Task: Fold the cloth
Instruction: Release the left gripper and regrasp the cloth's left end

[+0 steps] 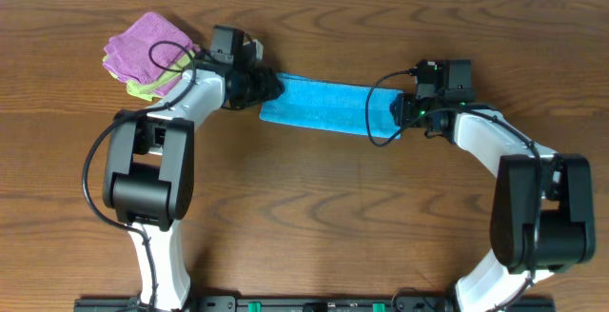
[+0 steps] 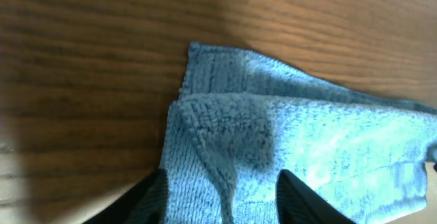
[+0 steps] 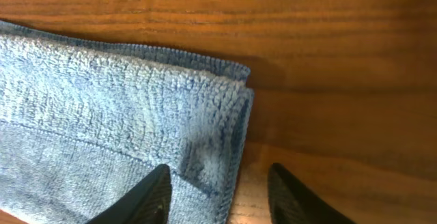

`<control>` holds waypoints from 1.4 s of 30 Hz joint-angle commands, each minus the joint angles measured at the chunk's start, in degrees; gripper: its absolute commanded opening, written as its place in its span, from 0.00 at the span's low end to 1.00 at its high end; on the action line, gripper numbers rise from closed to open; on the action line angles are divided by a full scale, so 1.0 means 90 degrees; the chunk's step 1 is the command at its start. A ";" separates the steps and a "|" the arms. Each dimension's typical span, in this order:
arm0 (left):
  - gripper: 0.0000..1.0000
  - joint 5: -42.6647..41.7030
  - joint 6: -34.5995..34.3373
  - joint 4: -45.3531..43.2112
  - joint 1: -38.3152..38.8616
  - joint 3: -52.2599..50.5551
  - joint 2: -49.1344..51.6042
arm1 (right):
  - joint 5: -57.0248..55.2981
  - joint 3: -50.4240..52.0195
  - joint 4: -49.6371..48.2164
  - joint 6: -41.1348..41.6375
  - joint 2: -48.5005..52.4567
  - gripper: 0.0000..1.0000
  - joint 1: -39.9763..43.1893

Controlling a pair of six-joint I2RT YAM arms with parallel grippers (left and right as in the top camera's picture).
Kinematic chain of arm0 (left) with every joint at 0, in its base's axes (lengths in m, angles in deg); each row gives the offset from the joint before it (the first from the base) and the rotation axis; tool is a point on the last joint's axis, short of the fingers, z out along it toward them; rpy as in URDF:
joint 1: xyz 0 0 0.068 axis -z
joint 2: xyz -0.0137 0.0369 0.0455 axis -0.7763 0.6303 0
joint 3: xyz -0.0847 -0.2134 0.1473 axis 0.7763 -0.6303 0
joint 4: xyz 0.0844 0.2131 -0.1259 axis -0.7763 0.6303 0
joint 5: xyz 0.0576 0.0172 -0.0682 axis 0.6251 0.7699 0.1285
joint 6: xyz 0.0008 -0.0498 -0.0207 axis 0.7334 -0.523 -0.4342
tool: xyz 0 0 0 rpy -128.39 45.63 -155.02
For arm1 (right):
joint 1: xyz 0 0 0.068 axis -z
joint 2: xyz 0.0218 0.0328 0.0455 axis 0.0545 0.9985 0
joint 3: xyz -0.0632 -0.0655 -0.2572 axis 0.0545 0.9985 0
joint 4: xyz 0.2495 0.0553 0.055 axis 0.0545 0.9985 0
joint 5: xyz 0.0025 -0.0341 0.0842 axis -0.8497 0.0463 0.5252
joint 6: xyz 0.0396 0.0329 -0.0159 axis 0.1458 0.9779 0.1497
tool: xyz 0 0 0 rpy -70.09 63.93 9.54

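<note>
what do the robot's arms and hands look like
The left arm and right arm have white rounded links, bulky black joint housings and thin black cables looping alongside. The left hand and right hand are black, each with two dark tapered fingers. No markings are legible.

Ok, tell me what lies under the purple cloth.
A yellow-green cloth pokes out beneath the purple cloth at its lower edge. Most of it is covered, so its full shape is hidden.

Wooden table (image 1: 314, 217), blue cloth (image 1: 319, 106), purple cloth (image 1: 143, 46) atop green cloth (image 1: 143, 90)
</note>
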State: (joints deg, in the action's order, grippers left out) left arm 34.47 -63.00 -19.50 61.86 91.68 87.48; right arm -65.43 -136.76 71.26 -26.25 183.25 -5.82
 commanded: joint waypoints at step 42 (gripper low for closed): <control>0.06 -0.0316 0.0549 0.1307 0.0471 0.1739 0.1263 | 0.0573 -0.0022 0.0454 0.1683 -0.0474 0.99 0.0017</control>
State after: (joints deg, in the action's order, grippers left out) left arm 31.45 -58.02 -8.14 66.04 106.61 97.42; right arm -61.39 -136.76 75.46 -12.89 177.31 -5.82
